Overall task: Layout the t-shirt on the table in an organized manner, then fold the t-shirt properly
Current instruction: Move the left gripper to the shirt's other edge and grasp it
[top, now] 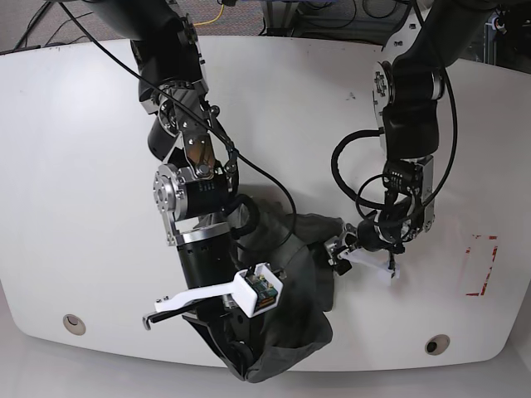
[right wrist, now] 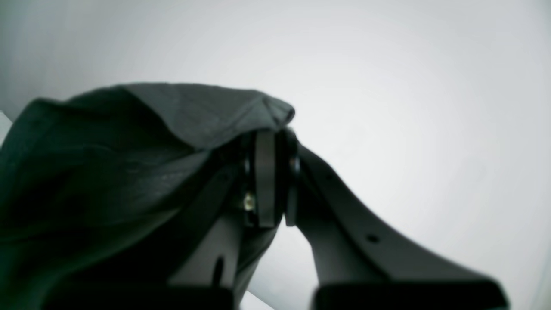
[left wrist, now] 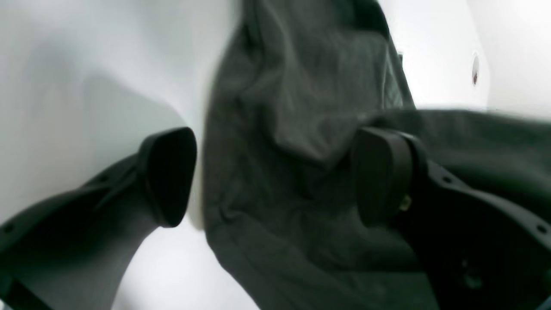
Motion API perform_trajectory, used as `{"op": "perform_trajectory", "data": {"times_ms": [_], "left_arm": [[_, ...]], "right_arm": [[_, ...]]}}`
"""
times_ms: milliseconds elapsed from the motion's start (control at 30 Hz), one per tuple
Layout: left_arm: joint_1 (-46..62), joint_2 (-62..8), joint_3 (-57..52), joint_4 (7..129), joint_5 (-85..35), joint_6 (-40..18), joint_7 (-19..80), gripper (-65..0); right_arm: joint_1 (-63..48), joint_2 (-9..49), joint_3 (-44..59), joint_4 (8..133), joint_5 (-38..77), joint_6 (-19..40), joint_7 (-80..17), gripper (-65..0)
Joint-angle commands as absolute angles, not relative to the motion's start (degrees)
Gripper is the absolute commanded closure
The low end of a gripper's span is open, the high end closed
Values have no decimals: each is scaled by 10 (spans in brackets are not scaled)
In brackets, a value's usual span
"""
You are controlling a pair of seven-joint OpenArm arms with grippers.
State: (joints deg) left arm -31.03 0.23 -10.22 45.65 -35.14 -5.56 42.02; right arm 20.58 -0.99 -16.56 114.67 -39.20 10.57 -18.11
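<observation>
The dark charcoal t-shirt [top: 290, 274] hangs from my raised right gripper, with part of it on the white table [top: 83, 166]. In the left wrist view its wrinkled cloth [left wrist: 280, 129] fills the space under my left gripper [left wrist: 273, 176], which is open; one finger [left wrist: 168, 176] hangs over bare table and the other [left wrist: 379, 172] over the cloth. In the base view that gripper [top: 342, 247] hovers at the shirt's right edge. My right gripper [right wrist: 269, 172] is shut on a fold of the t-shirt [right wrist: 107, 163], with cloth draped over it. In the base view it [top: 239, 358] is raised at the shirt's front part, mostly hidden by cloth.
Round grommet holes sit near the front edge at left [top: 74, 322] and right [top: 436, 344]; one [left wrist: 475, 71] shows in the left wrist view. A red tape rectangle [top: 481, 265] marks the right side. Cables hang along both arms.
</observation>
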Motion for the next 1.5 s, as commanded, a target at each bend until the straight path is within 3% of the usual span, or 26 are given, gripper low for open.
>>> {"op": "perform_trajectory", "data": {"times_ms": [0, 900, 967, 1267, 1467], "left_arm": [[-332, -10, -102, 465, -361, -43, 413, -531], [-336, 16, -69, 400, -349, -28, 373, -521], [-336, 22, -69, 400, -349, -28, 373, -476], [-335, 27, -69, 400, -349, -28, 371, -135], [-336, 27, -69, 402, -349, -27, 371, -3]], "right_arm": [[220, -12, -165, 1156, -394, 95, -167, 0], [218, -13, -167, 1156, -389, 95, -167, 0], [216, -13, -166, 1156, -376, 93, -167, 0], [211, -10, -165, 1156, -363, 91, -167, 0], [211, -9, -165, 1156, -362, 91, -167, 0]]}}
